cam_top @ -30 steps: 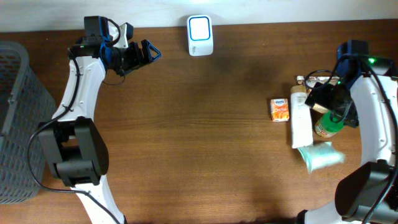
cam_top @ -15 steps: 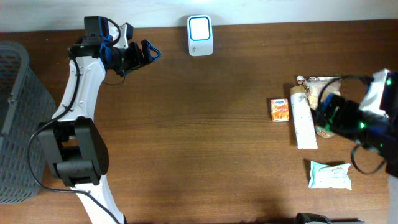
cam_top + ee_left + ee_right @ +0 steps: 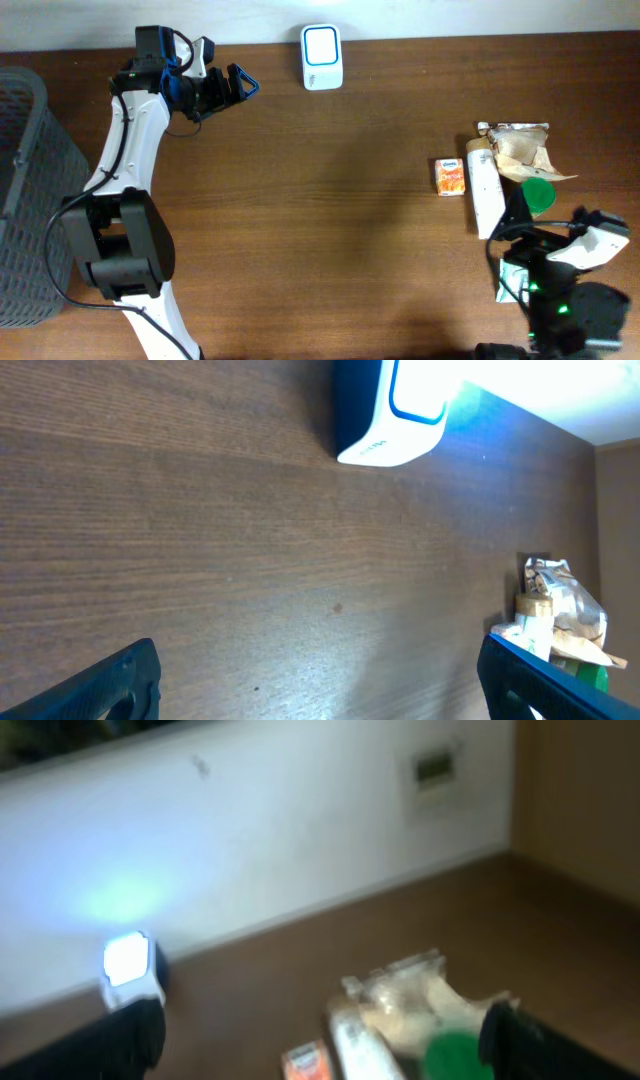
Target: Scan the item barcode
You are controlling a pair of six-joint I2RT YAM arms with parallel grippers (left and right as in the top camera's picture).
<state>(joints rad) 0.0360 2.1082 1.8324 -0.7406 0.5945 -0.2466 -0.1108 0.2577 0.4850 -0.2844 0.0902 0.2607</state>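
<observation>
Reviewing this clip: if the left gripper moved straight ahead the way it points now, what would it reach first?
Most likely the white scanner. It sits ahead of the open left gripper, with only bare table between them. The gripper's height is unclear, so it might pass over the scanner.

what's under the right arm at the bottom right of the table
Only the left edge of a pale packet shows under the right arm, just below the white tube. The rest of the packet, and anything else there, is covered.
</observation>
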